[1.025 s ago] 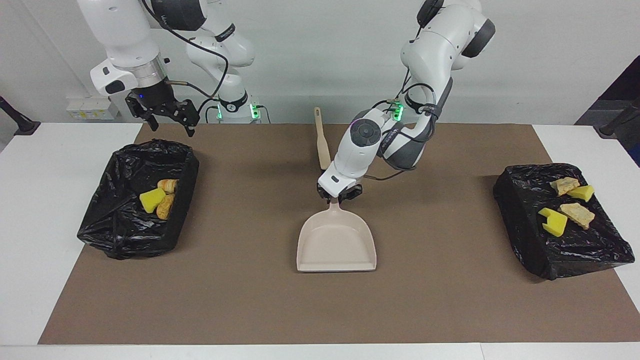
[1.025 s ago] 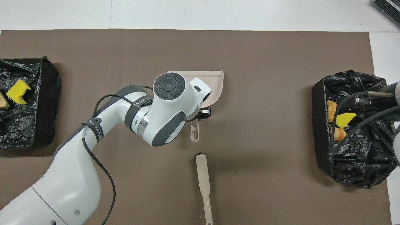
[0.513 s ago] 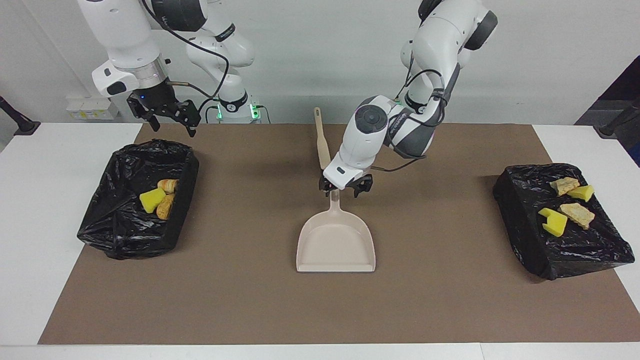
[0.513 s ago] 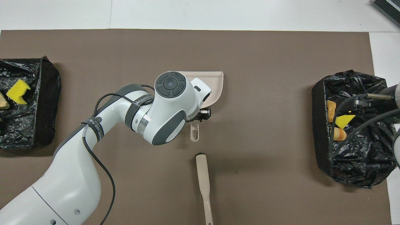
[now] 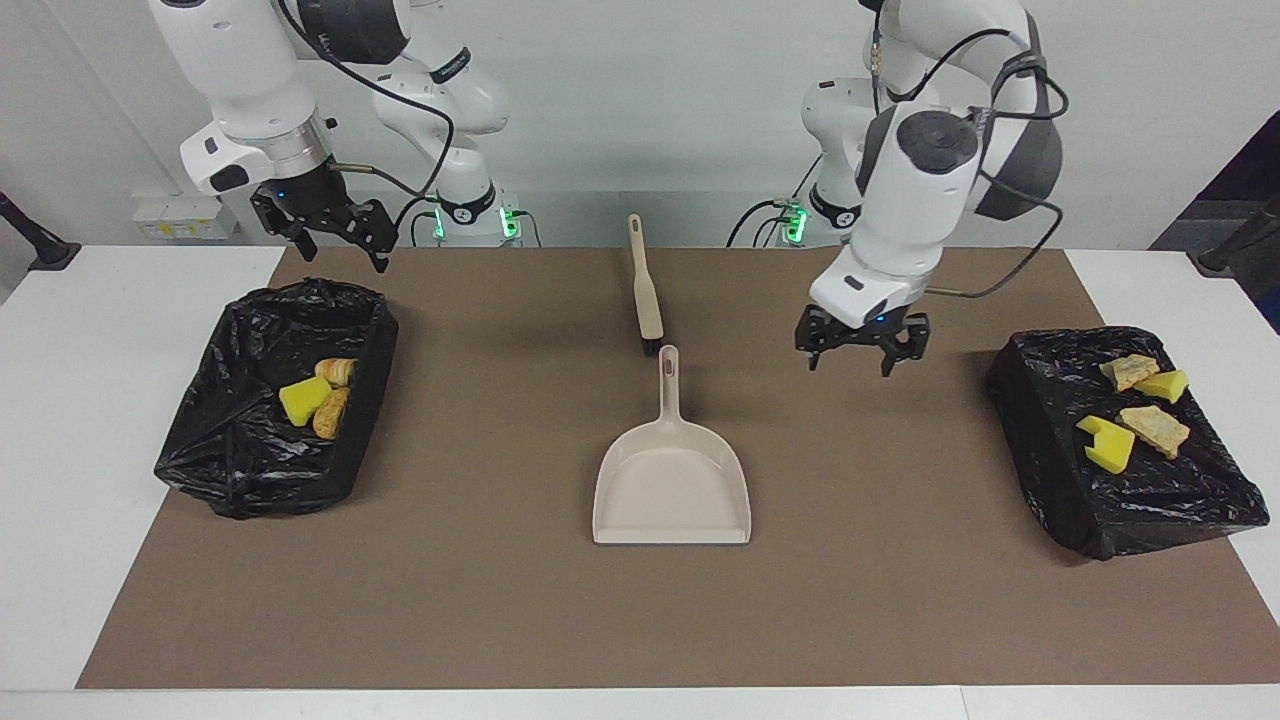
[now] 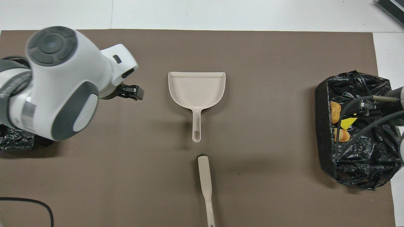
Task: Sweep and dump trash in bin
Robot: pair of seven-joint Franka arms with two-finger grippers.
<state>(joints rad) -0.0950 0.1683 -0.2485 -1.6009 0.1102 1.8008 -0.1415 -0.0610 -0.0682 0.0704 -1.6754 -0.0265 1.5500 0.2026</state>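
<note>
The trash lies in two black bag-lined bins. The bin (image 5: 250, 490) at the right arm's end holds a yellow sponge piece (image 5: 303, 398) and two orange-brown lumps (image 5: 335, 371). The bin (image 5: 1030, 420) at the left arm's end holds yellow sponge pieces (image 5: 1105, 442) and tan lumps (image 5: 1155, 428). My left gripper (image 5: 848, 365) is open and empty in the air over the mat, between the dustpan and that bin. My right gripper (image 5: 343, 258) is open and empty over its bin. In the overhead view the left arm hides most of the left-end bin (image 6: 15, 142).
The beige dustpan (image 5: 672, 480) lies flat mid-mat with its handle toward the robots, also in the overhead view (image 6: 196, 90). The beige brush (image 5: 645, 290) lies nearer to the robots, in line with the handle. A brown mat (image 5: 500, 600) covers the white table.
My left gripper let go of the dustpan handle, opened, rose and swung toward the left arm's end of the table. The dustpan stayed put. The right arm barely moved.
</note>
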